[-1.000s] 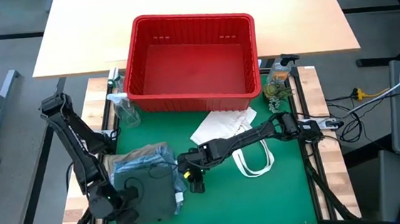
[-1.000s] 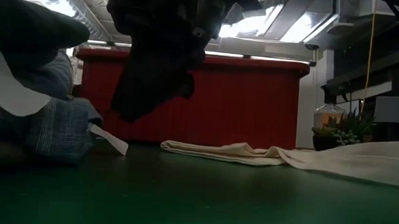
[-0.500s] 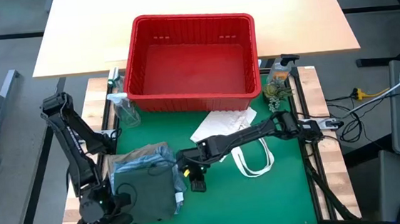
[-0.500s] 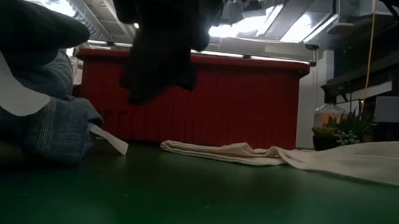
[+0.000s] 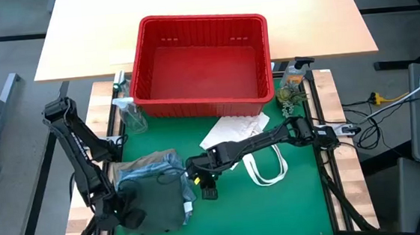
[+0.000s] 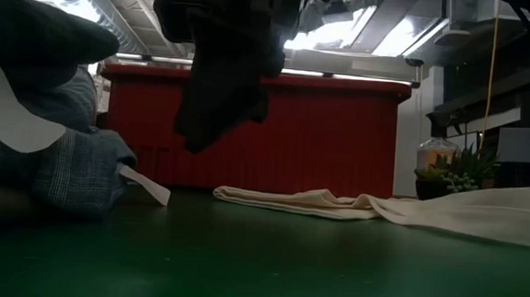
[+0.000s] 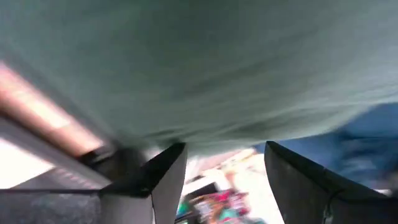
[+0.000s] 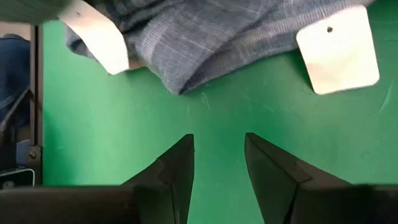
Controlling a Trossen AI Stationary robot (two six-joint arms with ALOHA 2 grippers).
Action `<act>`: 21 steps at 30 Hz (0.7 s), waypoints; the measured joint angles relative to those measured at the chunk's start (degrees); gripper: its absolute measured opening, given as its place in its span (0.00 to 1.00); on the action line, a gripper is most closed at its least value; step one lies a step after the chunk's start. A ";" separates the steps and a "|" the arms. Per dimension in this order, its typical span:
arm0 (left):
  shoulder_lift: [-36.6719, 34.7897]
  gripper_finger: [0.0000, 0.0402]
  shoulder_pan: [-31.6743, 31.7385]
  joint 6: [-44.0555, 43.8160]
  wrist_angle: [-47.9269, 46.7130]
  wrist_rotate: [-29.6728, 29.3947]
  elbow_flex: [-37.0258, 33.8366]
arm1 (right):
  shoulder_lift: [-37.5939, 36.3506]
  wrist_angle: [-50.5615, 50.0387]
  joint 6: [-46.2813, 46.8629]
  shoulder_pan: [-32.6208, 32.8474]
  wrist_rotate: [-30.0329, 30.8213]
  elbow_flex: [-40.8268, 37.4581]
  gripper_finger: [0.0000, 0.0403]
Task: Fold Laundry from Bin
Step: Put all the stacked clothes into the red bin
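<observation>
Hovering just beside the folded laundry pile's near corner, the right gripper [image 5: 202,183] has its fingers [image 8: 175,168] parted over bare green mat [image 8: 249,118], holding nothing; a blue plaid garment [image 8: 205,37] with white tags [image 8: 337,50] lies just beyond them. The left gripper [image 5: 124,218] sits at the pile's other side, fingers [image 7: 165,177] partly open against the dark green garment [image 5: 153,201]. Beyond the pile stands the red bin [image 5: 200,62], with a white tote bag [image 5: 246,141] between.

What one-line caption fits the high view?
Empty red bin behind a pile of folded laundry; right tool open beside it, left tool at its corner.
</observation>
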 joint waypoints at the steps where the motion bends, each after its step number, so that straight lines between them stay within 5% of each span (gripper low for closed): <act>1: 0.02 0.52 -0.09 -0.19 -1.03 2.32 -0.06 | 0.00 -0.36 0.00 -0.01 0.00 0.00 0.35; 6: 0.06 0.52 -0.18 -1.78 -9.11 9.14 -0.07 | 0.00 -0.49 0.00 -0.01 0.00 0.00 0.35; 13: 1.54 0.52 1.97 -1.23 -22.30 6.34 -0.17 | 0.00 -1.89 -0.04 0.00 0.00 0.00 0.35; 21: 8.66 0.52 5.39 4.11 -16.08 1.14 -0.19 | 0.02 -8.61 -3.02 -0.15 -1.78 0.00 0.35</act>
